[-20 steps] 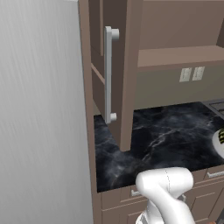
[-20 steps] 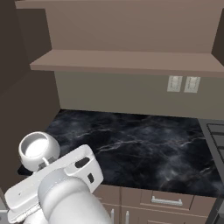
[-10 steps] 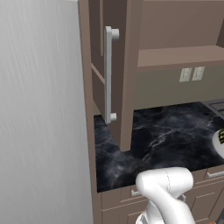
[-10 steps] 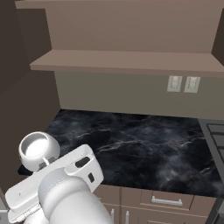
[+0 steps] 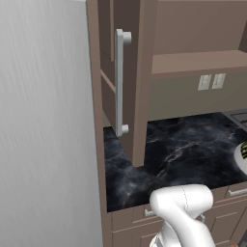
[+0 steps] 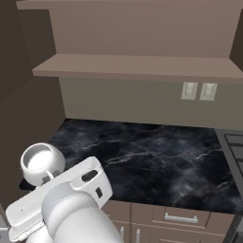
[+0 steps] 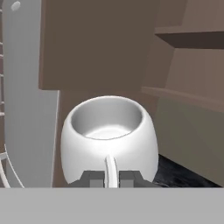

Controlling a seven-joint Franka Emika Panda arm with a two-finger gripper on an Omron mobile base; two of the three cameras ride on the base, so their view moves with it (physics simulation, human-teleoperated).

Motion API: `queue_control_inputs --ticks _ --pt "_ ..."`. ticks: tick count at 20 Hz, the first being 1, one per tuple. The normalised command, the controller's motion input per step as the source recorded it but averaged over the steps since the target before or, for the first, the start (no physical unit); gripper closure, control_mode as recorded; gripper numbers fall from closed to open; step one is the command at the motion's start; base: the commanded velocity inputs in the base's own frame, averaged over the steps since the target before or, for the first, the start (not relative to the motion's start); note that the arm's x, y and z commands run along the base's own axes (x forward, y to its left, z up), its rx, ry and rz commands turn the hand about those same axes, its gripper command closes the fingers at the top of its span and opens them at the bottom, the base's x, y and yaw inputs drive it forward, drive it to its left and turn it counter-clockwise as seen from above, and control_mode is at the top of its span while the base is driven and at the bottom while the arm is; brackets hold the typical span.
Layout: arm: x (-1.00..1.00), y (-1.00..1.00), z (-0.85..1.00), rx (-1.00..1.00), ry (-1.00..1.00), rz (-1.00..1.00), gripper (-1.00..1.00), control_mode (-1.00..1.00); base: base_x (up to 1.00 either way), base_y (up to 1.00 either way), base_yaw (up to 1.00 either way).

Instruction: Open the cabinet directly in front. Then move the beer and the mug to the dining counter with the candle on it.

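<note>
The gripper is clenched on the handle of the mug, its two dark fingertips pinching the thin white loop between them. The mug sits directly ahead of the fingers in the hand view, mouth up and empty, its round belly bulging out beyond either jaw. In the right base view the same mug hangs just beyond the hand, above the near edge of the black marble worktop and apart from it.

Judged from its look, the mug is a stiff, smooth-glazed vessel, light for its size, and would likely crack or chip if knocked. The handle is a sound place to take it, since it gives the jaws a narrow bar to close on where the wide body would not fit. The weakness is that the bowl's weight sits out in front of the pinch, so the mug could pivot about the handle and droop or swing if the arm turns sharply. A slick glaze makes that slipping more likely.

Beyond the mug and to one side stands the cabinet, its door swung open with the long silver handle edge-on. The bare shelf lies farther ahead and higher than the hand. Steady, level carrying seems wise.
</note>
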Motion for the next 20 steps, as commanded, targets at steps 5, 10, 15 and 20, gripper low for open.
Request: queue_control_inputs --ticks 5,10,15,20 --pt "0.00 0.00 0.00 0.00 0.00 0.00 1.00 1.00 -0.20 -0.12 0.00" --pt "0.00 0.00 0.00 0.00 0.00 0.00 1.00 1.00 -0.44 -0.21 0.00" --pt "0.00 0.00 0.00 0.00 0.00 0.00 1.00 1.00 -0.57 -0.33 0.00" --pt "0.00 0.00 0.00 0.00 0.00 0.00 1.00 1.00 -0.57 -0.32 0.00"
